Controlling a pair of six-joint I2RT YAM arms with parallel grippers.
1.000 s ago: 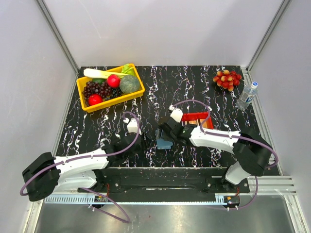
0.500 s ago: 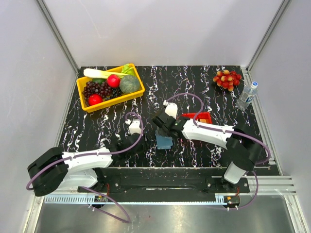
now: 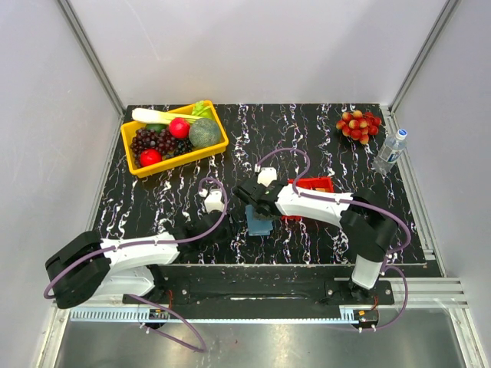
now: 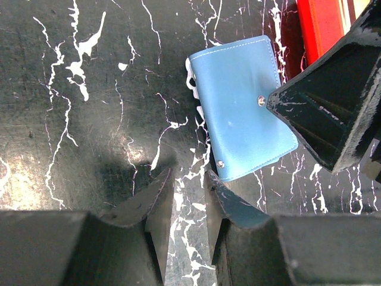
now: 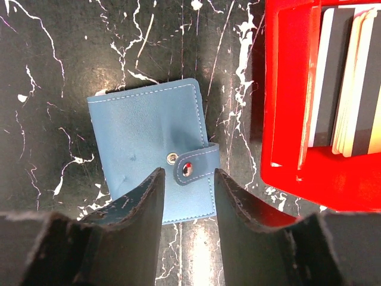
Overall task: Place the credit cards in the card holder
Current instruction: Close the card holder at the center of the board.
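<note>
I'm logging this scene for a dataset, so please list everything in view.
Card holder: one, blue, unsnapped, table centre.
Tray: one, red, right of the holder.
Cards: several, dark, white and tan, on edge in the tray.
Basket: one, yellow, far left, holding produce.
Fruit bunch: one, red, far right.
Bottle: one, clear, right edge.
Table: one, black marbled.
Left gripper: black, open, left of the holder.
Right gripper: black, open, over the holder.
</note>
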